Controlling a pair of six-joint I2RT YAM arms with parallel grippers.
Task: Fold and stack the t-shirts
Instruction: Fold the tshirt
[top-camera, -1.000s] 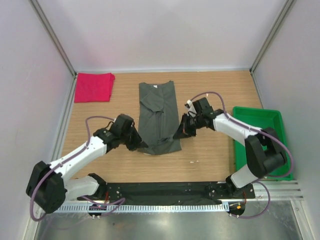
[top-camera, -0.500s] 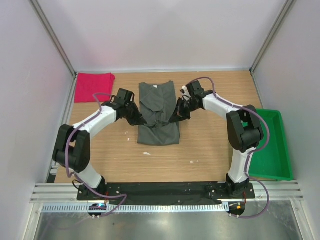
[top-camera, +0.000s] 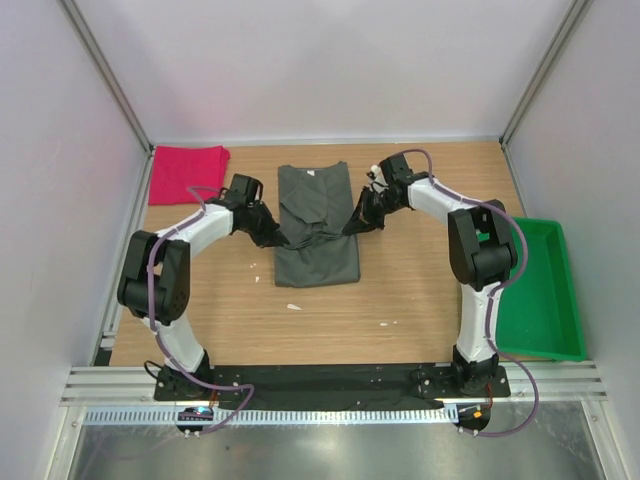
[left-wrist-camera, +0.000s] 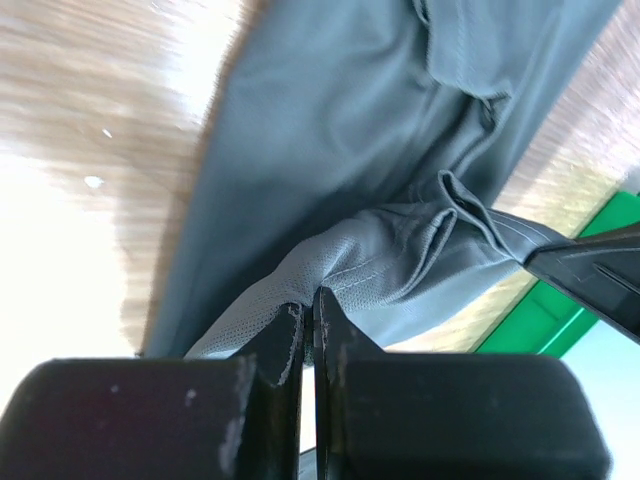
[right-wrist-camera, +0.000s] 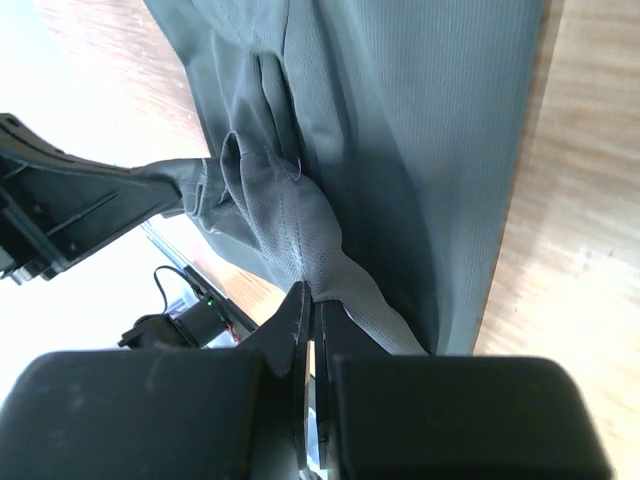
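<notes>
The dark grey-olive t-shirt (top-camera: 315, 195) lies lengthwise in the middle of the table, collar toward the back. Its near part is doubled over, with the hem stretched in the air above the shirt's middle. My left gripper (top-camera: 274, 240) is shut on the hem's left corner (left-wrist-camera: 300, 290). My right gripper (top-camera: 352, 227) is shut on the hem's right corner (right-wrist-camera: 330, 270). Both wrist views show the pinched cloth rising to the jaws over the flat shirt (left-wrist-camera: 350, 130) (right-wrist-camera: 420, 120). The bright pinkish-red t-shirt (top-camera: 187, 172) lies folded at the back left corner.
A green plastic tray (top-camera: 545, 290) stands at the right edge of the table, and its corner (left-wrist-camera: 560, 310) also shows in the left wrist view. Two small white scraps (top-camera: 293, 307) lie on the wood in front of the shirt. Walls close in the table's left, back and right.
Both grippers have moved toward the back of the table, carrying the grey shirt's hem over its body. The shirt's near edge is now a fold lying further back.
</notes>
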